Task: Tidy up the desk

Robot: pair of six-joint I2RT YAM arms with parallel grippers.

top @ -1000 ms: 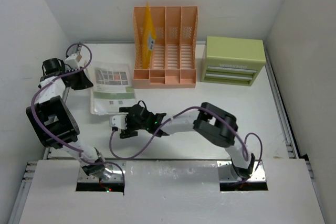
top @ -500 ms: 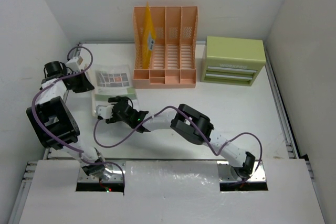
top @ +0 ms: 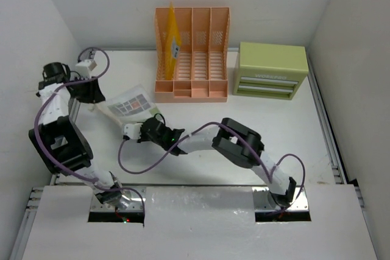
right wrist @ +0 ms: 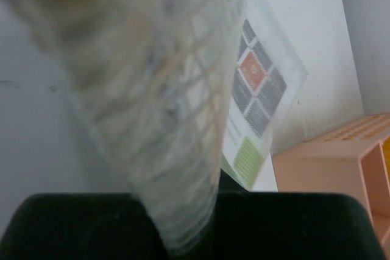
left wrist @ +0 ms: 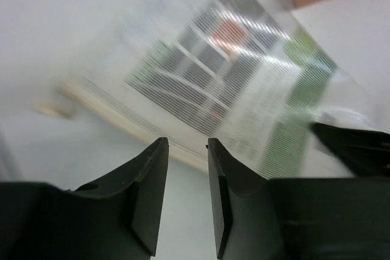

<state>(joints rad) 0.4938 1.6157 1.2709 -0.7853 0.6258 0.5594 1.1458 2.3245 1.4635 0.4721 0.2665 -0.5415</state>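
A printed sheet in a clear sleeve (top: 130, 104) stands tilted above the white desk (top: 274, 132), left of the middle. My right gripper (top: 141, 127) is shut on its near edge. In the right wrist view the blurred sleeve (right wrist: 152, 89) fills the middle of the frame and runs down into the gripper body, hiding the fingers. My left gripper (top: 92, 97) is at the sleeve's left edge. In the left wrist view the left gripper (left wrist: 186, 168) is open by a narrow gap with only bare desk between the fingers, and the sleeve (left wrist: 244, 77) lies just beyond their tips.
A peach slotted file rack (top: 192, 53) stands at the back centre with a yellow folder (top: 172, 41) in its left slot. A green drawer box (top: 272, 70) sits to its right. White walls close in the left, back and right sides.
The sleeve was held up by my left gripper; my right gripper has shut on its near edge. My left gripper has opened slightly and drawn back to the left.
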